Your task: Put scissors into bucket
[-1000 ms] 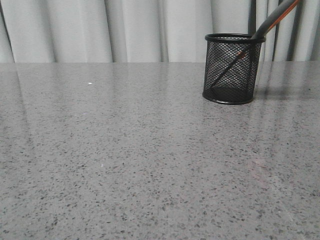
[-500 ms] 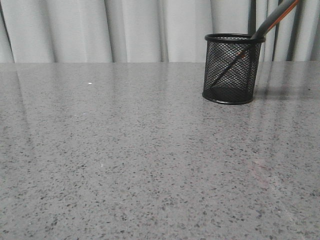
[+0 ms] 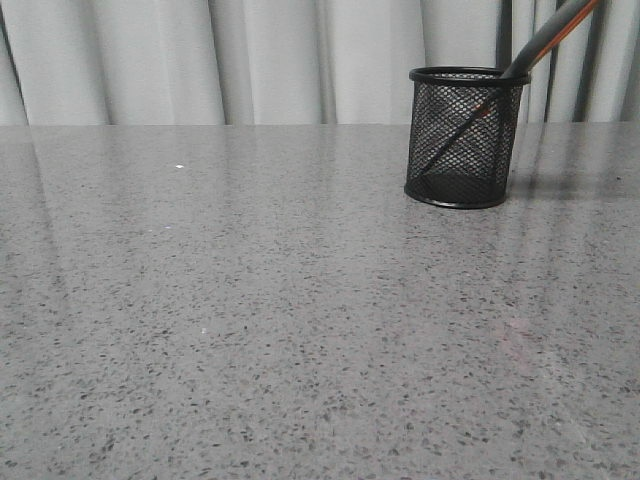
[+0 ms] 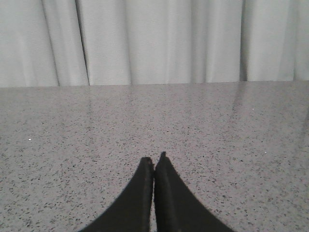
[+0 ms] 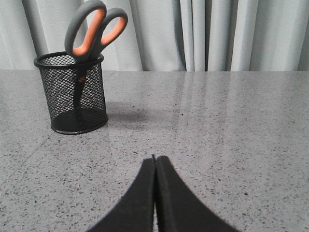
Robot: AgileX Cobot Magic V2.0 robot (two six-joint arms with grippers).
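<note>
The bucket [image 3: 464, 138], a black wire-mesh cup, stands upright on the grey speckled table at the back right. The scissors [image 3: 548, 36] stand inside it, blades down, leaning against the rim with the dark grey handles sticking out above. In the right wrist view the bucket [image 5: 72, 93] and the scissors [image 5: 92, 30], with orange-lined finger loops, show well apart from my right gripper [image 5: 155, 160]. That gripper is shut with nothing in it. My left gripper [image 4: 153, 160] is also shut and empty, over bare table. Neither gripper shows in the front view.
The grey speckled table [image 3: 250, 300] stretches across the front view. Pale curtains [image 3: 250, 60] hang behind its far edge.
</note>
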